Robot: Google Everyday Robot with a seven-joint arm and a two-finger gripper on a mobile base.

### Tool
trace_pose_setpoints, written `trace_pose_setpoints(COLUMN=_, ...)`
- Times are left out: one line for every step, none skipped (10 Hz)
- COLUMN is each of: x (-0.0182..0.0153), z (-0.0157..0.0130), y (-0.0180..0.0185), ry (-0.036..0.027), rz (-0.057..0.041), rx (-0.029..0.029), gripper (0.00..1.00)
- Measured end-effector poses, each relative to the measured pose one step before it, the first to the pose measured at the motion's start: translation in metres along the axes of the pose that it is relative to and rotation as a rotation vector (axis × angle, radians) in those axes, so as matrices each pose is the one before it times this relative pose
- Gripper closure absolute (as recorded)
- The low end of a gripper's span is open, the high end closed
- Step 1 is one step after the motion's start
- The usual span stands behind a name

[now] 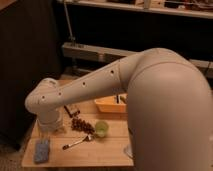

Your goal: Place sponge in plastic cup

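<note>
Hung the gripper (51, 126) low over the left side of the wooden table (107, 156), wrist turned downward, jaws spread and clamped on nothing. Left the sponge (42, 150) lying flat and free by the front left corner, just forward of the gripper and apart from it, on bare wood where a straight drop from above could reach it. Stood the plastic cup (101, 129) upright near the table's middle, mouth to the top, ready to receive, well apart from the sponge. Laid a spoon (76, 143) between the two, one end close beside the cup, with a dark heap of small round things (80, 124) just behind it. Set a yellow tray (111, 104) farther back, clear of the working line. Judged to be at the approach stage: no grasp made, sponge not in the cup. Seemed to call next for a short shift toward the front edge and a descent across the sponge's narrower side. Looked likely to need the pad tipped on end or squeezed, being longer than the cup's mouth is wide. Risked catching the spoon or toppling the light cup on the carry across.
</note>
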Motion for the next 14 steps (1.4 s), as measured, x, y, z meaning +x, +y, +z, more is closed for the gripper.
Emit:
trace_pose_setpoints(x=-0.00949, z=0.00619, y=0.00398, ry=0.01414, rz=-0.00934, rx=0.00253, gripper=0.35)
trace_pose_setpoints(x=-0.00643, z=0.00504, y=0.00497, ry=0.01323, rz=-0.01002, rx=0.00911, gripper=0.35)
trace_pose_setpoints(x=-0.00343, z=0.00523, y=0.00381, ry=0.01343, rz=-0.00938, rx=0.01335, gripper=0.35)
trace_pose_setpoints(x=-0.00497, z=0.00839, y=0.00265, ry=0.01988, rz=-0.00016, rx=0.01546, gripper=0.35)
trace_pose_setpoints(x=-0.00323, z=0.00754, y=0.00154, ry=0.01671, rz=0.00075, rx=0.00604, gripper=0.35)
trace_pose_setpoints(x=-0.00178, z=0.00601, y=0.00187, ry=0.01129, rz=-0.00194, rx=0.0015, gripper=0.35)
trace_pose_setpoints(x=-0.00325, z=0.00628, y=0.00364, ry=0.01094, rz=-0.00883, rx=-0.0035, gripper=0.35)
trace_pose_setpoints(x=-0.00233, z=0.00622, y=0.0015, ry=0.00826, rz=-0.00637, rx=-0.00233, gripper=0.35)
trace_pose_setpoints(x=-0.00193, z=0.00579, y=0.0018, ry=0.00467, rz=-0.00803, rx=-0.00874, gripper=0.35)
trace_pose_setpoints(x=-0.00316, z=0.00345, y=0.00195, ry=0.00079, rz=-0.00439, rx=-0.01063, gripper=0.35)
trace_pose_setpoints(x=-0.00329, z=0.00434, y=0.00455, ry=0.00237, rz=-0.00736, rx=-0.00406, gripper=0.35)
trace_pose_setpoints(x=-0.00318, z=0.00548, y=0.00745, ry=0.00299, rz=-0.01136, rx=-0.00187, gripper=0.35)
trace_pose_setpoints(x=-0.00236, z=0.00488, y=0.00347, ry=0.00393, rz=-0.00546, rx=-0.0011, gripper=0.35)
trace_pose_setpoints(x=-0.00153, z=0.00561, y=0.00248, ry=0.00644, rz=-0.0039, rx=-0.00038, gripper=0.35)
